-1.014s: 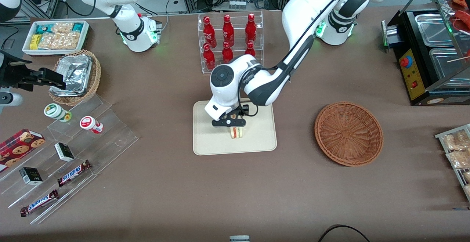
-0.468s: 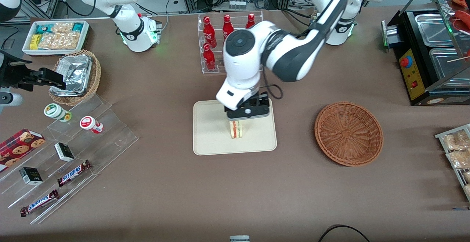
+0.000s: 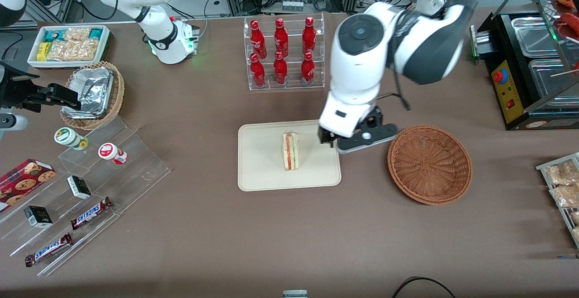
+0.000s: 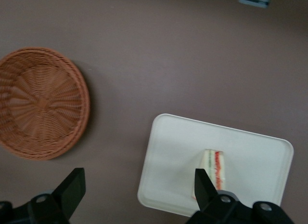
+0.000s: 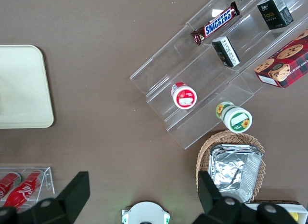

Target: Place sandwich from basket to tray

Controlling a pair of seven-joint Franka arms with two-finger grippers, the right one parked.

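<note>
Brown cloth covers the bench (image 3: 190,234), which carries snack displays at both ends and a clear acrylic rack of red soda bottles (image 3: 282,54) farther from the front camera than the tray.

Flat cream-beige rectangular tray with rounded corners (image 3: 262,171) lies mid-bench. Small triangular wedge sandwich of white bread with orange-red and green filling (image 3: 291,150) stands on it, cut edge showing, roughly at the tray's middle; also seen in the left wrist view (image 4: 215,167). Nothing else is on the tray.

Round reddish-brown woven wicker basket (image 3: 429,164) sits beside the tray, toward the working arm's end of the bench, apart from it. Basket is empty in both views (image 4: 41,101).

Left arm's claw (image 3: 357,142) hangs raised above the strip of bench between tray edge and basket rim, clear of the sandwich. Fingers (image 4: 72,188) are spread wide apart and hold nothing.

Toward the parked arm's end: lighter tan wicker basket holding silver foil containers (image 3: 92,92), white box of snack packets (image 3: 68,44), and stepped clear acrylic shelf (image 3: 90,194) with chocolate bars, small cartons and two lidded cups. Black appliance with steel pans (image 3: 529,67) stands at the working arm's end. Nothing lies between claw and sandwich.
</note>
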